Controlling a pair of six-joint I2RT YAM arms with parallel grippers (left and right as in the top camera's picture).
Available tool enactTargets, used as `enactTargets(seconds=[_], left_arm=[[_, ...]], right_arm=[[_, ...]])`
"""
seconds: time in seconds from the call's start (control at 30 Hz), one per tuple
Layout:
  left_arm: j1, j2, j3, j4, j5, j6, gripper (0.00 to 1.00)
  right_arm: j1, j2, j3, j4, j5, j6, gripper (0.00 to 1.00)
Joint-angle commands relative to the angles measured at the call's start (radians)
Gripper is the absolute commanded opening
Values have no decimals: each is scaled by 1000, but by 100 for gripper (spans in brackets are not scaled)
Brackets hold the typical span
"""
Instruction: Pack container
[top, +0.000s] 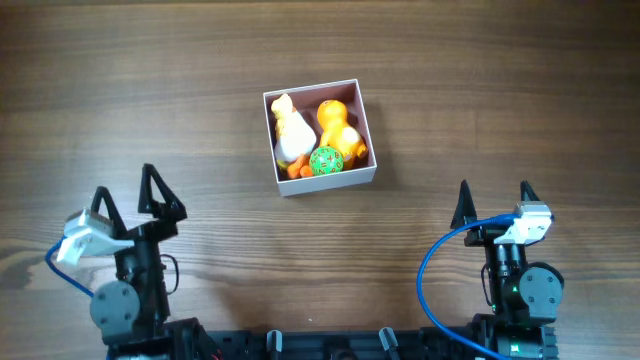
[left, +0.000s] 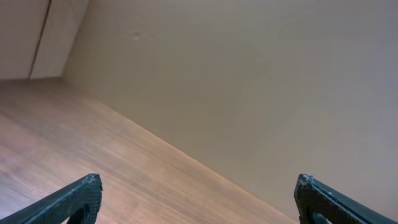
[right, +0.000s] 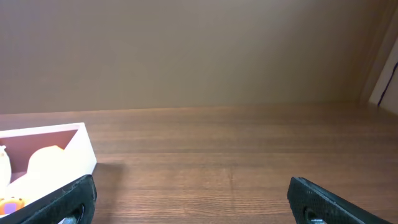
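The container (top: 362, 100), a square white-walled box with a pink inside, stands on the wooden table at centre, slightly far. It holds a white duck toy (top: 291, 129), an orange-yellow duck toy (top: 339, 130), a green patterned ball (top: 325, 161) and a small orange piece (top: 298, 171). My left gripper (top: 128, 203) is open and empty at the near left, well away from the container. My right gripper (top: 495, 203) is open and empty at the near right. The right wrist view shows the container's corner (right: 74, 144) at left; the left wrist view shows only bare table.
A beige wall rises behind the table's far edge in both wrist views. A blue cable (top: 432, 265) loops beside the right arm's base.
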Motion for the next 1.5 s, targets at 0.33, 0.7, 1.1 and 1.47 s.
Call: enactTargets(seconds=[0.33, 0.7, 1.1, 1.47], left_arm=[[-106, -120, -109, 15, 39, -2, 100], [-114, -130, -220, 122, 92, -2, 100], [-114, -130, -233, -48, 110, 115, 100], [-114, -130, -233, -73, 103, 374, 100]], right_arm=[[5, -5, -1, 3, 17, 18, 100], [5, -5, -1, 3, 17, 18, 100], [5, -5, -1, 3, 17, 19, 100], [5, -5, -1, 3, 17, 18, 100]])
